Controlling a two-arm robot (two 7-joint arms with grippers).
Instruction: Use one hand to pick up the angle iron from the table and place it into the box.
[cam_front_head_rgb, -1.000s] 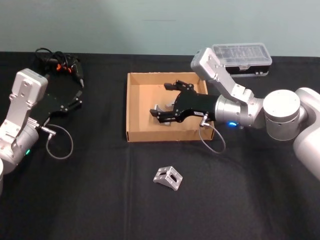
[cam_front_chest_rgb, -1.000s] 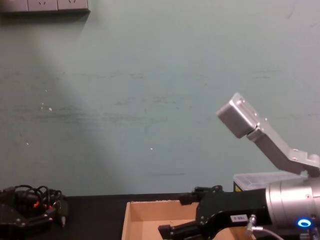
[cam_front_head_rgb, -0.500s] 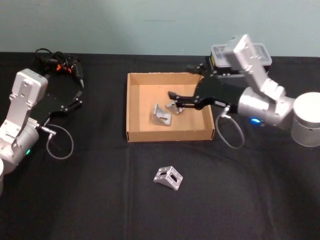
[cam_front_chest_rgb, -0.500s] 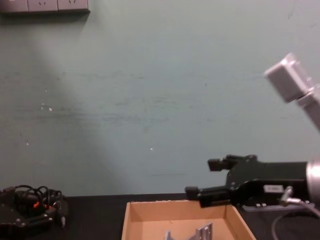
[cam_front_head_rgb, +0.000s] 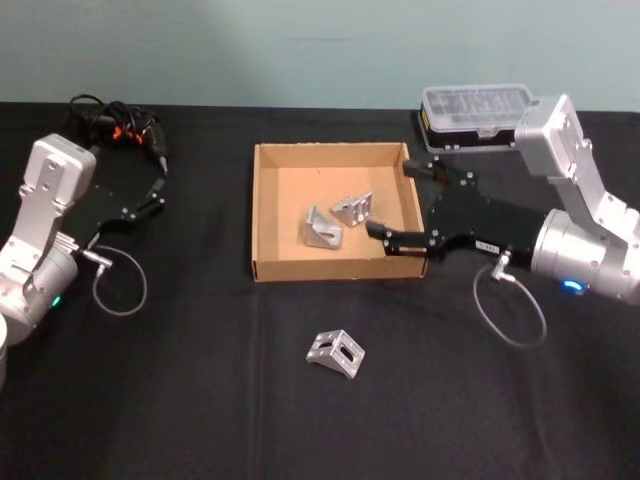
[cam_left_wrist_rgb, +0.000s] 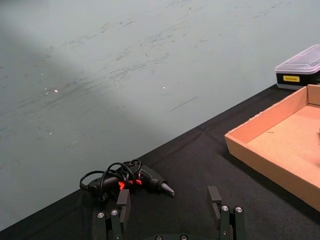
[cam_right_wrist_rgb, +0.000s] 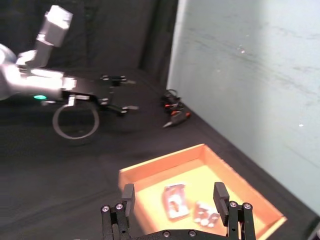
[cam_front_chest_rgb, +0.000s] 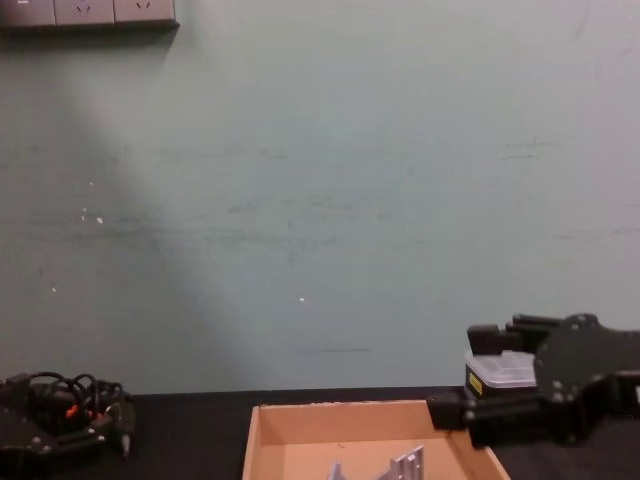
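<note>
Head view: black case (cam_front_head_rgb: 483, 108) sits behind right pincer (cam_front_head_rgb: 390, 199) beside the box (cam_front_head_rgb: 261, 215).

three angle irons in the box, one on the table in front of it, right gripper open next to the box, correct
No: the box holds two angle irons, not three, as the head view shows. One angle iron lies on the table in front, and the right gripper is open beside the box.

On the flat black tabletop (cam_front_head_rgb: 200, 400), a shallow tan cardboard box (cam_front_head_rgb: 330, 269) sits centre-rear. In it a silver metal angle iron (cam_front_head_rgb: 322, 229) lies left of a second angle iron (cam_front_head_rgb: 352, 209). A third angle iron (cam_front_head_rgb: 336, 353) lies before the box. A clear-lidded black plastic case (cam_front_head_rgb: 480, 112) sits at the rear edge to the right, and a corded black tool (cam_front_head_rgb: 115, 128) near the rear-left corner.
</note>
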